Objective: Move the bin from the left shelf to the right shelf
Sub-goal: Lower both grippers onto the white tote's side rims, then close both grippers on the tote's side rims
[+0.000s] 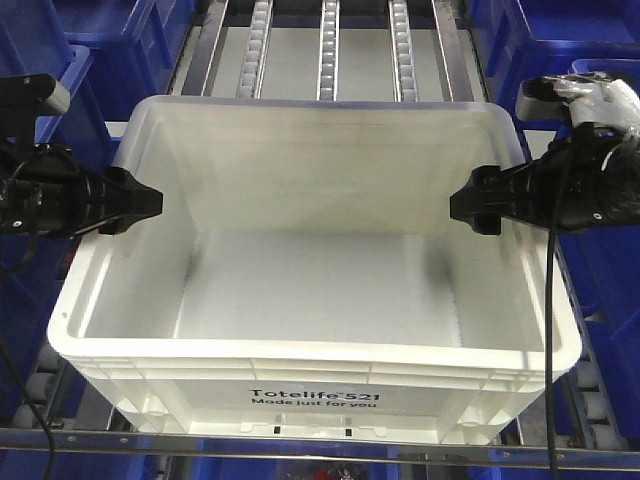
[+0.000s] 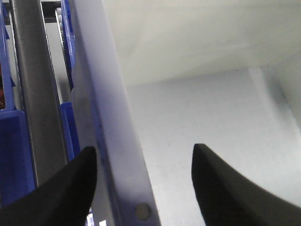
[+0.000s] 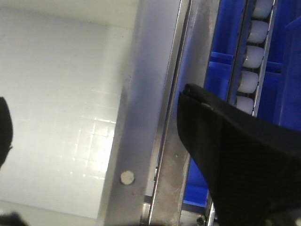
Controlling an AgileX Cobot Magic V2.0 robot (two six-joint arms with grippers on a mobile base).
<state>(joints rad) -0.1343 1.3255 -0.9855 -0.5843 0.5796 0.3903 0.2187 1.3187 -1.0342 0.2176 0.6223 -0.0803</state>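
Facing the robot, the black print (image 1: 315, 398) on the white bin (image 1: 300, 352) reads "Totelife 521 Made just for you". The bin sits open side up on the shelf between the two pincers, its long axis running from one pincer across to the other. The left pincer (image 2: 141, 160) stands wide astride the bin's left rim, one finger outside and one inside, not clamped. The right pincer (image 3: 94, 122) stands even wider astride the right rim. Roller tracks (image 1: 330, 50) lie beyond both pincers, and dark blue bins (image 1: 120, 40) sit outward of each.
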